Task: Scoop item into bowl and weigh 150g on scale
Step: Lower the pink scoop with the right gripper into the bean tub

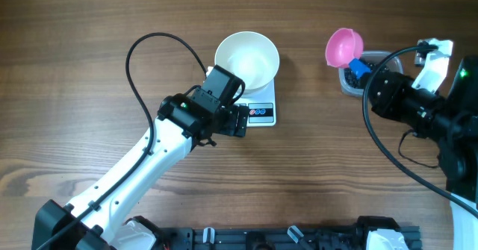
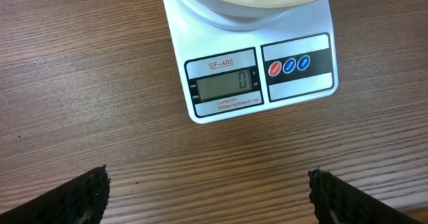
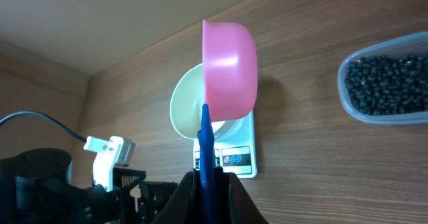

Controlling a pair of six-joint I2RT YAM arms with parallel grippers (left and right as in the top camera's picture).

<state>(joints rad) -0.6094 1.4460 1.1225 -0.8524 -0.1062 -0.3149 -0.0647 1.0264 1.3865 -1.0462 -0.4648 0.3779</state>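
Our right gripper (image 3: 208,182) pinches the pink scoop (image 3: 229,67) by its blue handle, our left gripper (image 2: 207,194) stands spread wide before the scale (image 2: 294,33) bearing the bowl (image 1: 246,58), and the black beads (image 3: 391,83) lie in the clear tub (image 3: 349,107).

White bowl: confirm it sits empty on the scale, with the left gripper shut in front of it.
Wrong on one point: the left gripper is open, its fingers wide apart in the left wrist view. The white bowl does sit empty on the scale.
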